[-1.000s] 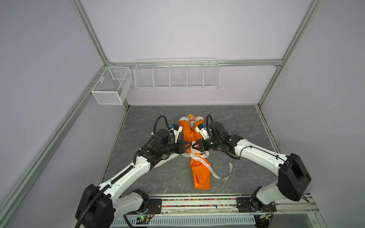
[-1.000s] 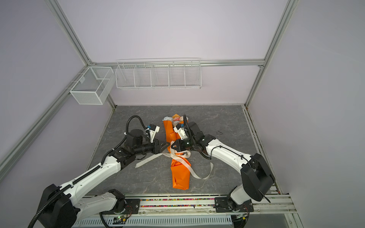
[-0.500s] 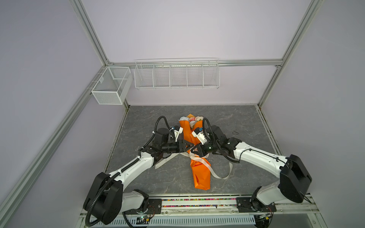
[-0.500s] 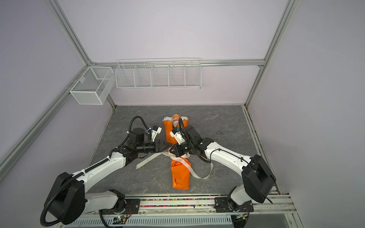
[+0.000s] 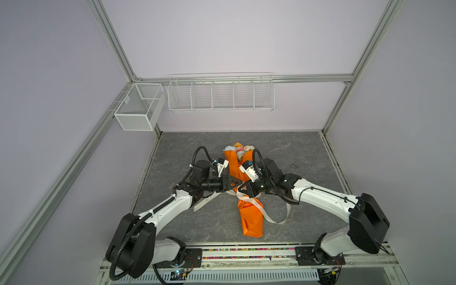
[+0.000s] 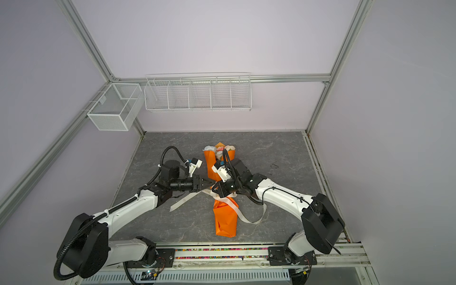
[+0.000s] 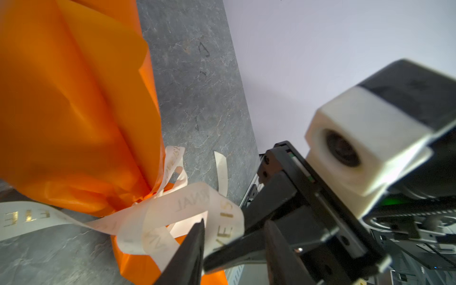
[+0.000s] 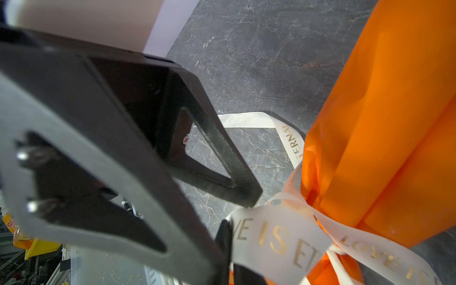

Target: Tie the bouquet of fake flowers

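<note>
The bouquet of fake flowers [image 5: 238, 149] [image 6: 219, 148] lies along the table's middle, rolled in orange paper [image 5: 250, 217] with only its pale heads showing at the far end. A cream printed ribbon [image 5: 266, 214] [image 7: 177, 209] [image 8: 276, 241] is wound round the wrap's waist, and its tails trail to both sides. My right gripper [image 5: 243, 191] [image 6: 214, 192] [image 8: 228, 256] is shut on a loop of this ribbon at the waist. Facing it from the left, my left gripper [image 5: 234, 185] [image 6: 208, 183] [image 7: 234, 249] stands open. The loop's end and the right gripper's tips lie between its fingers [image 7: 192, 251].
A white wire basket [image 5: 220, 95] and a mesh box [image 5: 138, 108] hang on the back and left walls. A small dark scrap [image 5: 294, 165] lies on the grey table at the right. The arms' base rail [image 5: 246, 251] runs along the front edge.
The right gripper has carried the ribbon loop a little to the left, and the two grippers now meet tip to tip at the wrap's waist. The left arm's elbow has shifted.
</note>
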`<action>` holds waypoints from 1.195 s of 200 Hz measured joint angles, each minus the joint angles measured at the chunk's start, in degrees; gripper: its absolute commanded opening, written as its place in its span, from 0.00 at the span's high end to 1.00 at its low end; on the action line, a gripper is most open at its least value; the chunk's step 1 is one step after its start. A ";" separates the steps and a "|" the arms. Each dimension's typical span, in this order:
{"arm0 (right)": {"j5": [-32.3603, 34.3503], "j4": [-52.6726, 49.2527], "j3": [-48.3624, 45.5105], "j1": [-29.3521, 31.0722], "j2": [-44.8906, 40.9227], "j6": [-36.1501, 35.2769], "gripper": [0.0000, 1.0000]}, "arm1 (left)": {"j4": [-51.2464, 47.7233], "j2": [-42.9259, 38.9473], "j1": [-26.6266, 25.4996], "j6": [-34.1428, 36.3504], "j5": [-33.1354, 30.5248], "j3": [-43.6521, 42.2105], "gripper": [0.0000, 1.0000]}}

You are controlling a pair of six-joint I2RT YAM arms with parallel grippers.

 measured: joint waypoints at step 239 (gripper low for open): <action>12.11 -10.58 -9.57 0.96 -13.00 0.92 0.48 | 2.01 0.11 0.13 -0.31 1.55 0.04 1.00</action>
